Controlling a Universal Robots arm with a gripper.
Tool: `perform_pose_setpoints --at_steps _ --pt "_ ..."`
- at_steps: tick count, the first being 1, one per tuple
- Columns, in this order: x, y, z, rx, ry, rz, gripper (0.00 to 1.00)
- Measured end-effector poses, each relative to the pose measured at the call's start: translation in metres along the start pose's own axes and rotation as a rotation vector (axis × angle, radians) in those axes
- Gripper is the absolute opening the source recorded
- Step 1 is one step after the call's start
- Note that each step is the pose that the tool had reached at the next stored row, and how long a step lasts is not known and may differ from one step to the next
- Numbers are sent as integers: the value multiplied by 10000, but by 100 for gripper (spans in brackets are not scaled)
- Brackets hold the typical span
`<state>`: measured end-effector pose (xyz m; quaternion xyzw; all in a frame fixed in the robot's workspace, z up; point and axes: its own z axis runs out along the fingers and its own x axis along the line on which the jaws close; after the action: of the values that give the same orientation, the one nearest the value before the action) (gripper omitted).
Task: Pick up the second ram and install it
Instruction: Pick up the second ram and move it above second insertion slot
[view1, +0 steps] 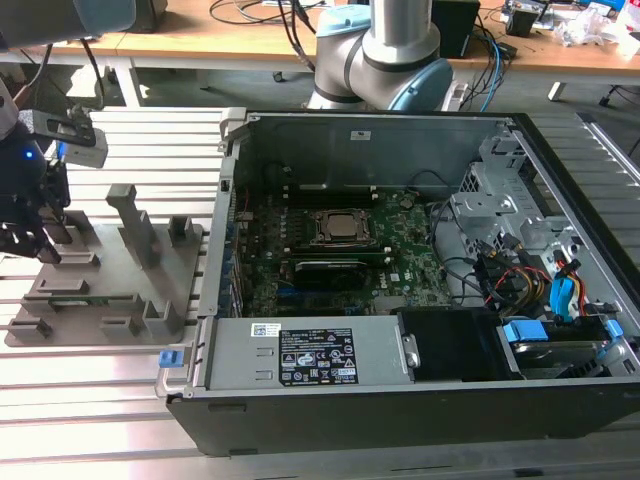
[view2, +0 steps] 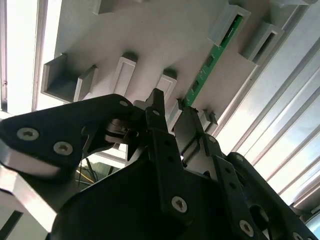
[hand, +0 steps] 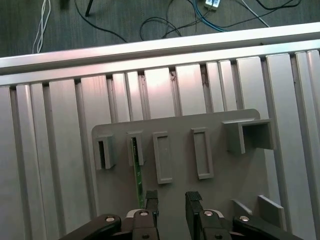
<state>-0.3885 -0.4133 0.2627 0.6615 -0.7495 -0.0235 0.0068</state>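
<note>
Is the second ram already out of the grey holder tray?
No. In the first wrist view the second ram lies in a slot of the grey holder tray, beside the gripper.

**Tight over the tray, open over the case**

At the exterior view's left, the tool hangs low over the grey holder tray. The tray's upright posts stand between it and the computer case. In the first wrist view its spread fingers flank bare tray floor, the ram just beside one. The slatted table gives open passage, and the case top is open.
</note>
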Motion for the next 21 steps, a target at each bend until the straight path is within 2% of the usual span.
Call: perform_pose_setpoints --at_steps 6,21 --pt "2 -5 117 0 0 0 36" --pt "6 -12 277 -1 1 0 36"
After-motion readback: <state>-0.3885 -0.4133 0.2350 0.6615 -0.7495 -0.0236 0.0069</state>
